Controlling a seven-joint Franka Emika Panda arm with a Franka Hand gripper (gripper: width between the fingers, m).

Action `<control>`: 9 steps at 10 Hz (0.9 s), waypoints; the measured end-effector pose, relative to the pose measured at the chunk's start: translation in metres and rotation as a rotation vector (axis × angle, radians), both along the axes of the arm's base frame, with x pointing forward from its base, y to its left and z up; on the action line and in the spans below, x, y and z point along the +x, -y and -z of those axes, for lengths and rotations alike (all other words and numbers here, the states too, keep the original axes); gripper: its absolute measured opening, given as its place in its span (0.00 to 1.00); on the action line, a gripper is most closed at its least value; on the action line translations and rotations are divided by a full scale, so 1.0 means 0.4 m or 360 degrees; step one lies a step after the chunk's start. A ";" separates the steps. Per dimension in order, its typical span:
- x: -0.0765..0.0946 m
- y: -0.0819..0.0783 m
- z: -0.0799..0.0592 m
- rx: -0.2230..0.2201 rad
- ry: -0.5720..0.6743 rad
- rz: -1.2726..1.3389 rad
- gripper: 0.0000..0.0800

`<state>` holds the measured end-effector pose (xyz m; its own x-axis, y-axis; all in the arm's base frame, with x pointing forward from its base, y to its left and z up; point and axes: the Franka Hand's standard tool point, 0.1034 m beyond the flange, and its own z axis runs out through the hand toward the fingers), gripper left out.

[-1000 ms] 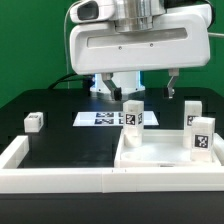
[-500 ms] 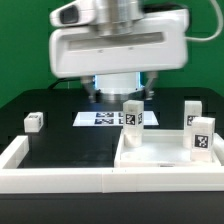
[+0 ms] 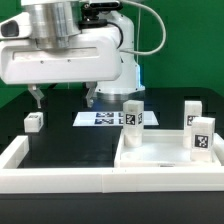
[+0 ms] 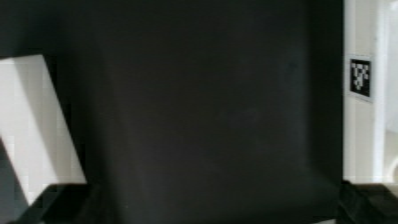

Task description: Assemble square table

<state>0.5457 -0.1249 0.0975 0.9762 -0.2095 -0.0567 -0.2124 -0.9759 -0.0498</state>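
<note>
The white square tabletop (image 3: 160,156) lies at the front of the exterior view's right. Three tagged white legs stand upright on it: one at its far left corner (image 3: 133,113), one at the far right (image 3: 191,112) and one nearer on the right (image 3: 202,136). A loose white leg (image 3: 34,121) lies on the black table at the left. My gripper (image 3: 64,97) hangs open above the table between that loose leg and the marker board, with nothing between its fingers. In the wrist view the gripper (image 4: 214,205) frames bare black table.
The marker board (image 3: 103,119) lies flat behind the tabletop. A long white rail (image 3: 50,172) borders the black surface at the front and left. In the wrist view a white edge with a tag (image 4: 361,78) and another white surface (image 4: 22,115) show at the sides.
The arm has swept from above the marker board toward the exterior view's left, toward the loose leg. The gripper stayed open. The parts have not moved.
</note>
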 end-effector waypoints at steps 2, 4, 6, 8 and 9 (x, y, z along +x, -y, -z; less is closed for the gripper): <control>-0.008 0.030 0.002 -0.0005 -0.0003 0.0022 0.81; -0.012 0.032 0.005 -0.0004 -0.0008 0.0025 0.81; -0.040 0.049 0.022 -0.0031 0.0021 -0.0001 0.81; -0.166 0.087 0.059 -0.0055 -0.0013 0.0025 0.81; -0.187 0.121 0.059 -0.0064 -0.0024 0.0043 0.81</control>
<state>0.4710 -0.1732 0.0739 0.9692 -0.2382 -0.0622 -0.2391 -0.9710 -0.0073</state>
